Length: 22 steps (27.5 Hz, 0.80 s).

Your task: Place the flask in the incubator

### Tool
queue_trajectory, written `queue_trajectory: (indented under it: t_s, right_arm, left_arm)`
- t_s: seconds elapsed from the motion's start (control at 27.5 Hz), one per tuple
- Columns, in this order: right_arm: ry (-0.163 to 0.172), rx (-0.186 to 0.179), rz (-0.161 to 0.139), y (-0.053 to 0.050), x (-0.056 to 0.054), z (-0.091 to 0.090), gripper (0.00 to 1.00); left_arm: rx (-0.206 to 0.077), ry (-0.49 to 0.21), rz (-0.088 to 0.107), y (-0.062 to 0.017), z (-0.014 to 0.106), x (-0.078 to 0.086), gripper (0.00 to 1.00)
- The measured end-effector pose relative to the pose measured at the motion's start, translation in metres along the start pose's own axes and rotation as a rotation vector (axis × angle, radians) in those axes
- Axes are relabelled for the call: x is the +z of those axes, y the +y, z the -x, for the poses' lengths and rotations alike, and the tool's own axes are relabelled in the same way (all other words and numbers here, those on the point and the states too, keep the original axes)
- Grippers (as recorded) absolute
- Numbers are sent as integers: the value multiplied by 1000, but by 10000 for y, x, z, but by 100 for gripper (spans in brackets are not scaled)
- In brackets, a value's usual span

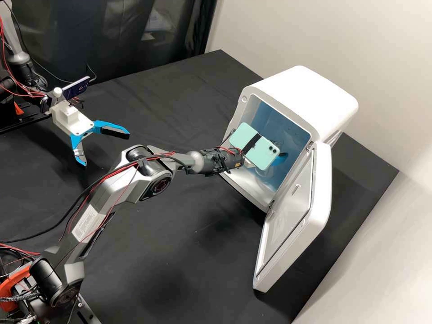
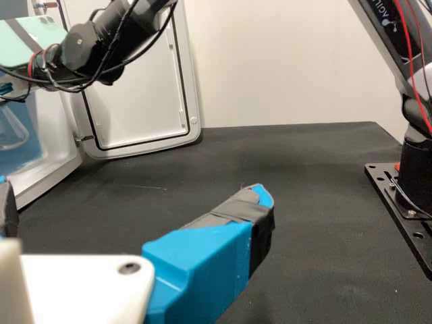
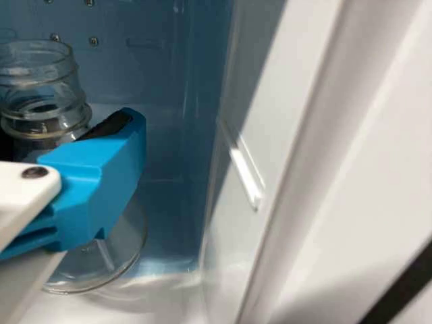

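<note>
- Found the incubator (image 1: 306, 96) on the counter (image 1: 180, 99) by its right edge, door (image 1: 292, 216) swung open toward the near right corner.
- Located the flask (image 3: 40, 81) inside the blue chamber, upright, long axis vertical, mouth up, wide base low by the chamber floor. Unable to tell whether touching that floor.
- Observed the right gripper (image 3: 57, 135) within the chamber, pinching the flask just under its neck. Judged so from one blue finger (image 3: 94, 169) lying against the glass, with the opposite finger hidden.
- Noted the flask directly between the fingers of the right gripper, taken from the side, with the arm reaching in through the doorway.
- Noted the left gripper (image 1: 105, 148) spread wide, holding nothing, above the far left part of the counter, well apart from incubator and flask.
- Rated the right arm as nearer by far.
- Judged the step in hand as the set-down: calls for lowering along the vertical axis until seating the base, then spreading the fingers and backing straight out through the doorway.
- Flagged as risk: tipping the flask by dragging a finger across the neck on withdrawal.
</note>
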Motion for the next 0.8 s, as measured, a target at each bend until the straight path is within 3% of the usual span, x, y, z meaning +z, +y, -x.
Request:
queue_trajectory:
  t_s: [0.36, 0.47, 0.62, 0.73, 0.8]
  right_arm:
    - [-22, -34, -40, -107, -14, -161, 0]
    - [-20, -44, -38, -176, -56, -179, 0]
    - [-29, -73, -14, -357, -48, -205, 0]
    - [-50, -90, -25, -474, 6, -224, 0]
    - [-51, -85, -13, -484, 18, -232, 0]
  left_arm:
    - [-1, -11, -1, -3, -4, 24, 100]
    - [-1, -11, -1, -3, -4, 24, 100]
    - [-1, -11, -1, -3, -4, 24, 100]
    - [-1, -11, -1, -3, -4, 24, 100]
    - [-1, -11, -1, -3, -4, 24, 100]
